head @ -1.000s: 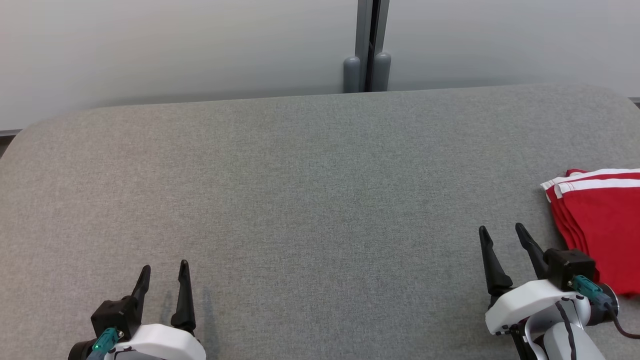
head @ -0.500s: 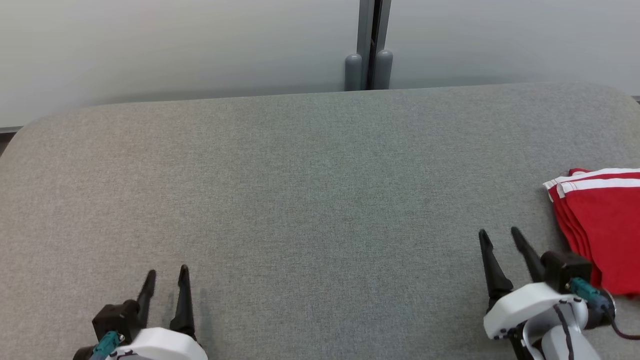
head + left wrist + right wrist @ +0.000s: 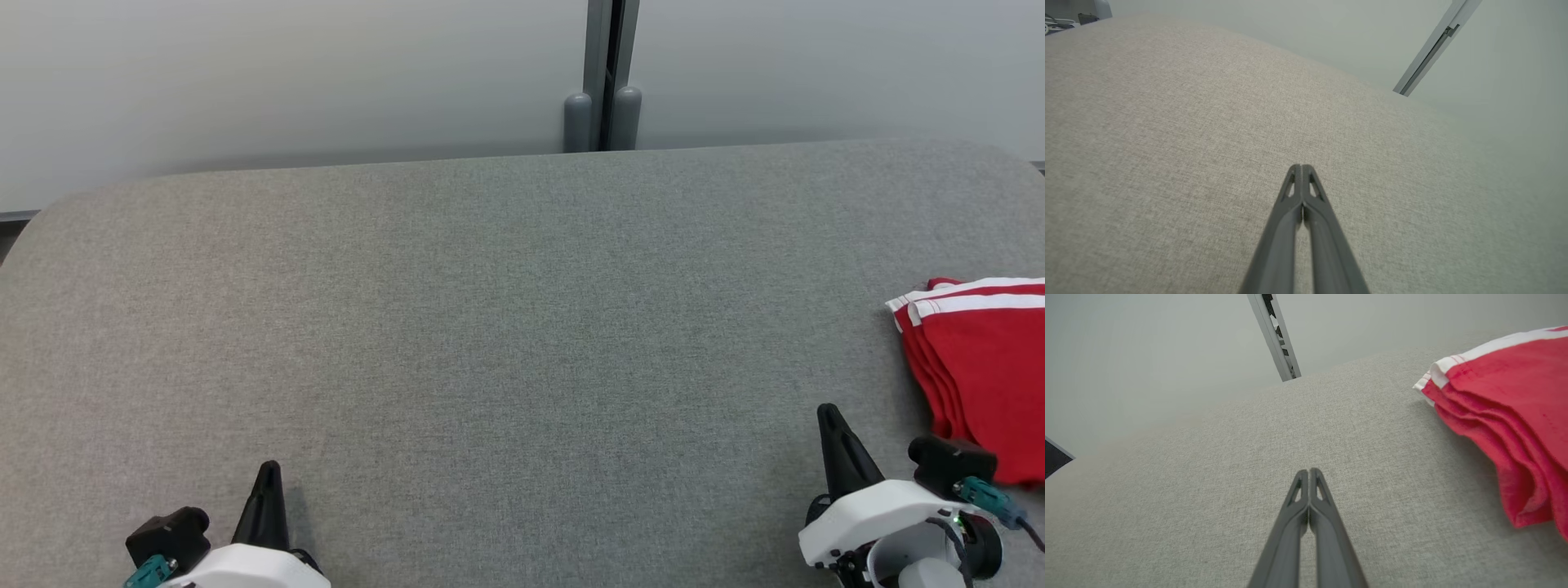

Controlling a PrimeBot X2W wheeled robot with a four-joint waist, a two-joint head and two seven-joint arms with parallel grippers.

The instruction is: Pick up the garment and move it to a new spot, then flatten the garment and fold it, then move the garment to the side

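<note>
Left hand (image 3: 268, 474) and right hand (image 3: 829, 416) are both pinched closed, empty. Folded red garment (image 3: 980, 367) lies at the table's (image 3: 490, 327) right side, near the right hand; a stray brush could splay its layers.

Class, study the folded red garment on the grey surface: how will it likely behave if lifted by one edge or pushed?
The red garment would probably flop and unfold if lifted by one edge: its stacked layers sag in soft waves. It looks light, being thin cloth. Pushed, it would likely bunch rather than slide, since the grey surface is textured fabric.
</note>
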